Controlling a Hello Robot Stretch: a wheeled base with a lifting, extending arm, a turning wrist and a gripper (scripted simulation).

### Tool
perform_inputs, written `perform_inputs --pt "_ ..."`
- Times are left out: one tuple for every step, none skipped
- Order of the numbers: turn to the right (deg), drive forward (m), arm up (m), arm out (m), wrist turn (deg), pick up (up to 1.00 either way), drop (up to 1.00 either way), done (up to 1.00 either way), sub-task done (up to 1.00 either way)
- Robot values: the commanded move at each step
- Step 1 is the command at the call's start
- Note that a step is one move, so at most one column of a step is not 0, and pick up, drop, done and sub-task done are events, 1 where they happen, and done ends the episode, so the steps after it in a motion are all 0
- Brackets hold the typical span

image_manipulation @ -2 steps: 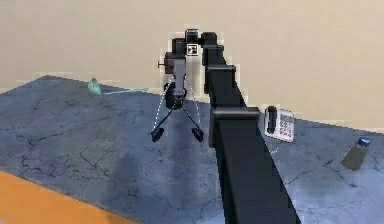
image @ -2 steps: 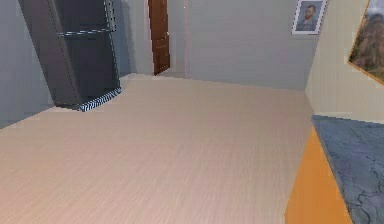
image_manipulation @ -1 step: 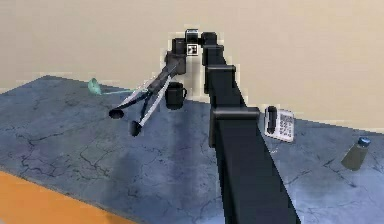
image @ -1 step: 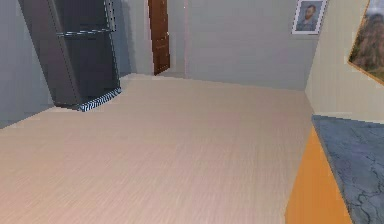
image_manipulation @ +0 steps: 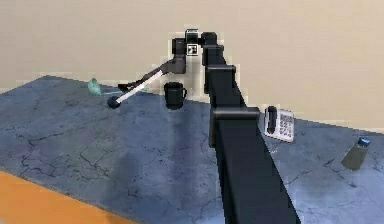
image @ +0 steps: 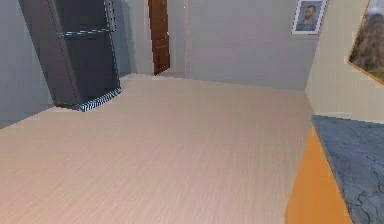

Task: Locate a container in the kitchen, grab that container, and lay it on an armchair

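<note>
I take the step in hand to be the grab. In the forward view, a tall dark fridge (image: 82,50) stands at the left, a brown door (image: 159,35) is beyond it, and the counter (image: 350,160) with its orange front runs along the right. That is enough to tell me I am in the kitchen.

On the arm side view a small teal thing (image_manipulation: 93,85) lies at the counter's far left. My gripper (image_manipulation: 118,94) reaches out just right of it, fingers slanting down toward the blue-grey top. Right of the fingers stands a dark mug (image_manipulation: 175,95), upright on the counter near the wall, and I judge this to be the container I want.

To do this well I should bring the fingers back toward the mug. They should be level with its body and clear of the handle, and I should lift straight up before pulling the arm (image_manipulation: 240,140) in.

I cannot tell how my fingers are set, or whether they hold or touch anything. Farther right a white phone (image_manipulation: 280,125) and a grey object (image_manipulation: 357,152) sit well apart from the mug.
</note>
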Motion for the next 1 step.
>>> perform_inputs --pt "0.0 0.00 0.00 0.00 45.0 0.00 0.00 0.00 0.00"
